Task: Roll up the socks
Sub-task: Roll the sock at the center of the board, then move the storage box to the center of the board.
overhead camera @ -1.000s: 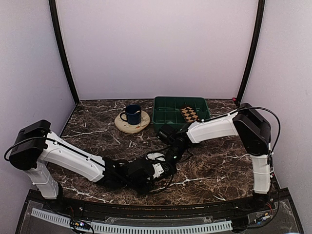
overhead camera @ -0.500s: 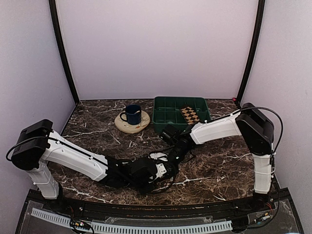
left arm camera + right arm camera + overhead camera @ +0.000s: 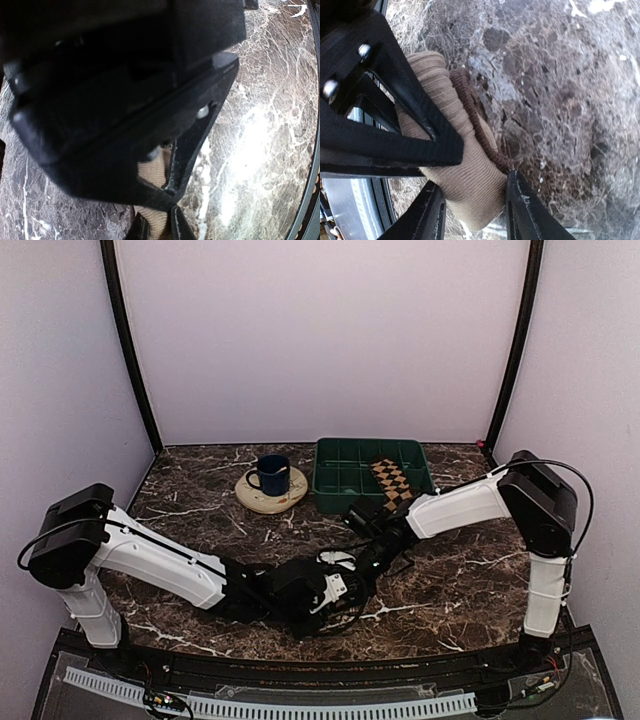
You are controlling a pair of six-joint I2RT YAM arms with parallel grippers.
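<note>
Socks (image 3: pixel 445 95) bunched on the marble table (image 3: pixel 470 570) — left gripper (image 3: pixel 156 227) clamps the tan fabric, right gripper (image 3: pixel 476 180) — jaws parted — straddles the bundle.

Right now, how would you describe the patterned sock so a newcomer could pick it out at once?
At the back of the dark marble table stands a green tray, just right of a blue mug on a round wooden coaster. The patterned sock lies in the tray's right half; its tan-and-black diamonds set it apart from the plain green around it.
</note>
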